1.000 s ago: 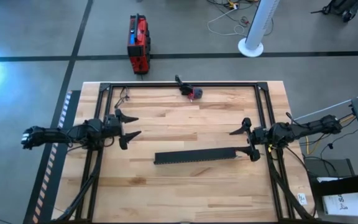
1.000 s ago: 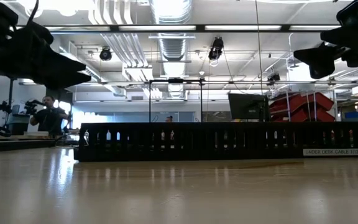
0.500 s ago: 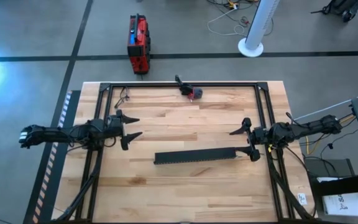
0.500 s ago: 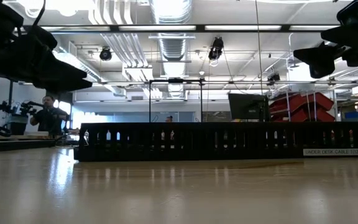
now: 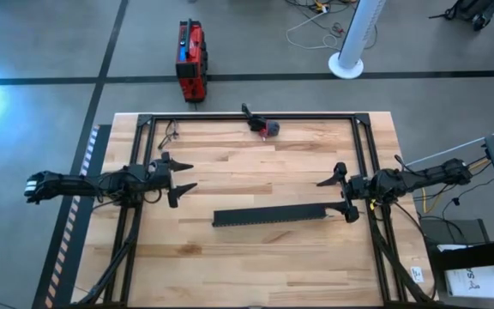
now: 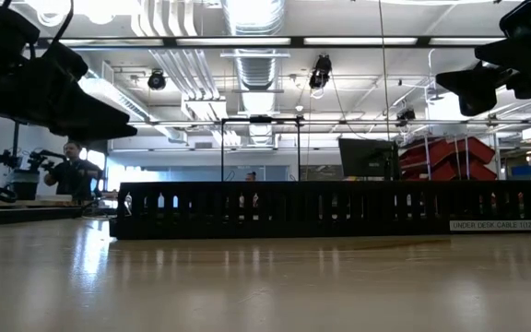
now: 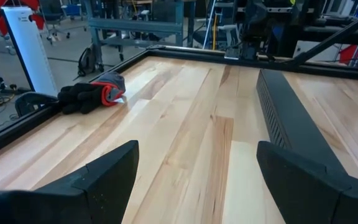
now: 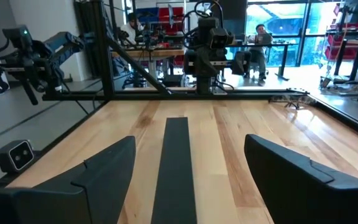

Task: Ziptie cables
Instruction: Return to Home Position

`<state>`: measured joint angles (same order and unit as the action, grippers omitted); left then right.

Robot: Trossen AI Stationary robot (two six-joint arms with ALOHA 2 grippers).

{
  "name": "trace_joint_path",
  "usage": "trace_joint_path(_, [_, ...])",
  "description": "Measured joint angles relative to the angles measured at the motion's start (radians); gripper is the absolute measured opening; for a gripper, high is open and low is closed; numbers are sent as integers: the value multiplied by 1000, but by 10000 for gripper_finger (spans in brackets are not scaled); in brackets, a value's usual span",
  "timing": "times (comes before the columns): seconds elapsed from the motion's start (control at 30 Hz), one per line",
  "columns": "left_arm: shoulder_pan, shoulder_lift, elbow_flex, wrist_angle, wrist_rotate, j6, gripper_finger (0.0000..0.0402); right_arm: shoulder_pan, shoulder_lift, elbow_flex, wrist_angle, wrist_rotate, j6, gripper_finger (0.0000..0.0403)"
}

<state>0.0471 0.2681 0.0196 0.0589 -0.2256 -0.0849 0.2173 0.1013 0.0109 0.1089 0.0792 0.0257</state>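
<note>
**Wide open, nothing held**

The right pincer (image 5: 327,195), fingers spread wide and gripping nothing, hovers above the desk (image 5: 230,266). The black cable duct (image 5: 269,215) stretches away just ahead of it. Near the duct's far end, off to one side, the left pincer (image 5: 187,175) faces it, equally agape and empty. The cables are in sight.

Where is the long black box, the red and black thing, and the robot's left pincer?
long black box (image 5: 268,215): high view, middle of its top.
red and black thing (image 5: 267,129): high view, its red end.
left pincer (image 5: 189,174): high view, midway between its open fingertips.
</note>
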Motion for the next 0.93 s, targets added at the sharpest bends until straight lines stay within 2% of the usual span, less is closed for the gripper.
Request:
trace_joint_path(0.47, [0,22,0,0,0,0,311,0,0,0,0,0,0,310])
trace_joint_path(0.93, [0,29,0,0,0,0,311,0,0,0,0,0,0,291])
